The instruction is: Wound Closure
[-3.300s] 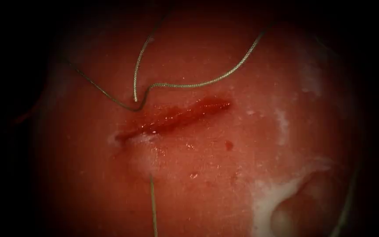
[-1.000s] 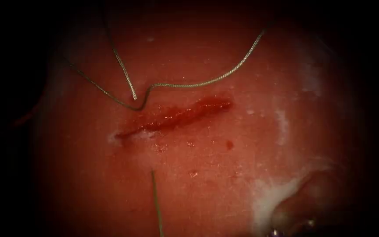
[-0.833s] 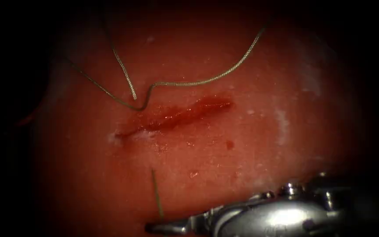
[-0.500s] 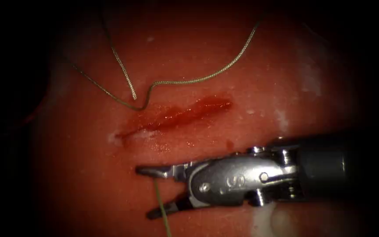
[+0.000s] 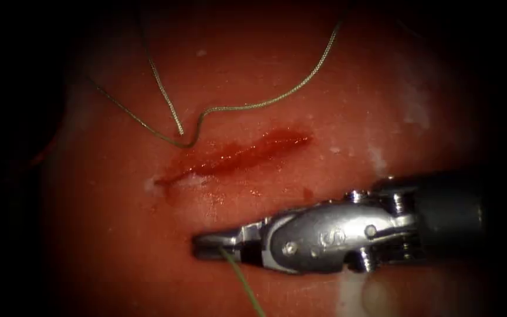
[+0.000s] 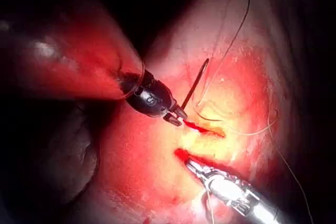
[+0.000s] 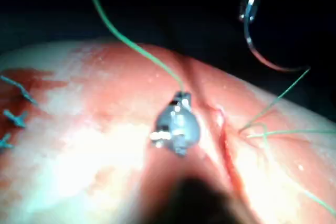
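Your right tool (image 5: 206,246), jaws pinching the thread (image 5: 243,283) near the cut (image 5: 236,155), could tear tissue (image 5: 353,105) if tugged; the left tool (image 6: 176,116) grips the needle (image 6: 195,83) clear of it.

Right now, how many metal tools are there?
2. The right tool, below the cut, is shut on thread; the left tool holds the needle by one end, off the tissue.

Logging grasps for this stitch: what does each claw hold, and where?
Right claw is shut on the thread below the cut. Left claw grips the needle near one end, clear of the tissue.
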Available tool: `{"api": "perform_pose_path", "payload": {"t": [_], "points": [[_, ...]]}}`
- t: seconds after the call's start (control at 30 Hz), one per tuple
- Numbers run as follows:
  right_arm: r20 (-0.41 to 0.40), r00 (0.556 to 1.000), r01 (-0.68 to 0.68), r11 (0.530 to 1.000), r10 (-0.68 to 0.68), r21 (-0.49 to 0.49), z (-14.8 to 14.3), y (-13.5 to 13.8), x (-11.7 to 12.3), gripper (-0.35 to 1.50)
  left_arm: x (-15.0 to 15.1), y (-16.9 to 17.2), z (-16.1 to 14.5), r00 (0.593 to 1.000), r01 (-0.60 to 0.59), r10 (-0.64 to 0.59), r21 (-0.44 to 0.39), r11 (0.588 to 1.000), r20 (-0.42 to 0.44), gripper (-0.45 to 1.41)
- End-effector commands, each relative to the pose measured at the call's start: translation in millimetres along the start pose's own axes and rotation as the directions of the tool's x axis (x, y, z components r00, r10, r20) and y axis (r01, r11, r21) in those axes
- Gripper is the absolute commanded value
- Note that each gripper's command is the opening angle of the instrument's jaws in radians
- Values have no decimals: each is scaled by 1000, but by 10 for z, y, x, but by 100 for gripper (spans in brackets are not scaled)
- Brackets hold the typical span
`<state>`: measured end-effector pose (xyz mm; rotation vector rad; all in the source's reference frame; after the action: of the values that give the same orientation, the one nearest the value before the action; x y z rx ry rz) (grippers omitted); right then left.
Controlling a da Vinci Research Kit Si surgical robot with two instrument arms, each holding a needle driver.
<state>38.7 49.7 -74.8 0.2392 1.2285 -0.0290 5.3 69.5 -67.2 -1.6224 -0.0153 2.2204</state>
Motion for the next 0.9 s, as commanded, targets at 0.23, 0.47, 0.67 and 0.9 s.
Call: {"api": "perform_pose_path", "payload": {"t": [0.23, 0.47, 0.67, 0.9], "points": [[-26, 1000, 15, 992, -12, 128, 1, -47, 37, -35, -5, 3, 4, 1000, 2, -2, -4, 1000, -1, -35], [-34, 999, 37, 980, -31, 198, 1, -70, 54, -35, -5, 3, 4, 1000, 3, -3, -4, 1000, -1, -35], [-44, 997, 65, 962, -56, 265, -3, -86, 63, -35, -5, 3, 4, 1000, 2, -2, -4, 1000, -1, -35], [-65, 996, 77, 940, -59, 332, -6, -104, 73, -35, -5, 3, 4, 1000, 2, -2, -4, 1000, -1, -35]]}}
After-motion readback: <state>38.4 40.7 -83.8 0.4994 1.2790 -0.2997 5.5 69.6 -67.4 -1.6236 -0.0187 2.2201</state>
